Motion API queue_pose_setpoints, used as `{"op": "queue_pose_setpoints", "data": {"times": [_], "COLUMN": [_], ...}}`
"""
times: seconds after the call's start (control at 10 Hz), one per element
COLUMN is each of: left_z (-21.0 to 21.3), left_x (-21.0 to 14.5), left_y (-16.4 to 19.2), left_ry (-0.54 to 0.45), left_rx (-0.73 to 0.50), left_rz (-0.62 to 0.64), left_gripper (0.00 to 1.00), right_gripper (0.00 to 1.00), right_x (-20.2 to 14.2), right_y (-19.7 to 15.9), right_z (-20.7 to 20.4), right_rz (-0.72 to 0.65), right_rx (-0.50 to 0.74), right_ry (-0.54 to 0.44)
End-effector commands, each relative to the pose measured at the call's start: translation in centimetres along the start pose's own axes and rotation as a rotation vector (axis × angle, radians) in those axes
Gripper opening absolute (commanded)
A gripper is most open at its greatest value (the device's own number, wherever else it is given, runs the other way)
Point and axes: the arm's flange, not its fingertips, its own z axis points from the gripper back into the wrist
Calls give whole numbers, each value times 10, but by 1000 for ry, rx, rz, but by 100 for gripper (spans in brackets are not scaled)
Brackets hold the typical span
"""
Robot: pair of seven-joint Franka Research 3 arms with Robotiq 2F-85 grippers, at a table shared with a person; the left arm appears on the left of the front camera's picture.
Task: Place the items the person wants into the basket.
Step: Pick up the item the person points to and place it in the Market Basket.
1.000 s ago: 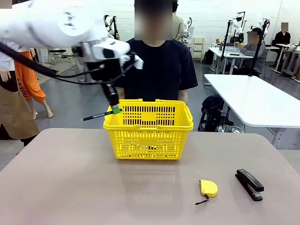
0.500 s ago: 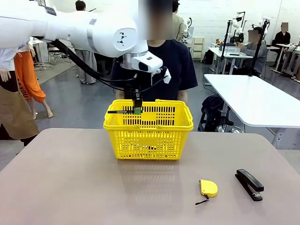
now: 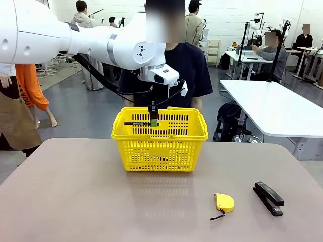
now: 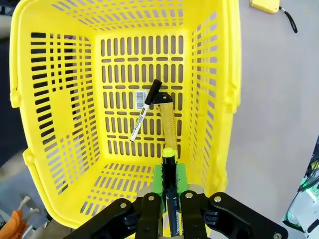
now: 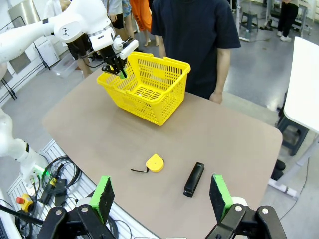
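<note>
My left gripper (image 3: 153, 122) hangs over the back left part of the yellow basket (image 3: 159, 148), shut on a thin black pen (image 3: 135, 122) that sticks out level to the left. In the left wrist view the pen (image 4: 169, 153), yellow at its tip, sits between the green pads above the basket (image 4: 70, 124). On the basket floor lie a white marker with a black cap (image 4: 144, 110) and a yellow-and-black utility knife (image 4: 167, 119). The person (image 3: 186, 70) stands just behind the basket. My right gripper (image 5: 160, 196) is open, high above the table's near side, holding nothing.
A yellow tape measure (image 3: 224, 202) and a black stapler (image 3: 268, 198) lie on the table's near right. The right wrist view shows the tape measure (image 5: 154, 163), the stapler (image 5: 194, 179) and the basket (image 5: 149, 107). A white table (image 3: 277, 108) stands beyond, at right.
My left arm has swung right with the pen, from outside the basket's left rim to over its inside. The pen has turned level.
</note>
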Motion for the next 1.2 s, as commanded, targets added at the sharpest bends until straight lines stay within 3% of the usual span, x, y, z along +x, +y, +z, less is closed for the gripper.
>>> {"op": "queue_pose_setpoints", "data": {"times": [0.0,0.7,0.8,1.1], "left_z": [6,4,-4,-39], "left_x": [2,7,14,33], "left_y": [-6,-5,8,43], "left_ry": [0,-10,-87,-124], "left_rx": [5,1,1,-60], "left_rz": [-13,-14,-123,-147], "left_gripper": [12,12,12,12], "right_gripper": [100,100,100,100], "right_x": [0,0,0,0], "right_y": [0,0,0,0], "right_z": [-1,-1,-1,-1], "right_rz": [-9,-9,-9,-9], "right_rx": [-5,-5,-5,-5], "right_ry": [15,15,15,15]}}
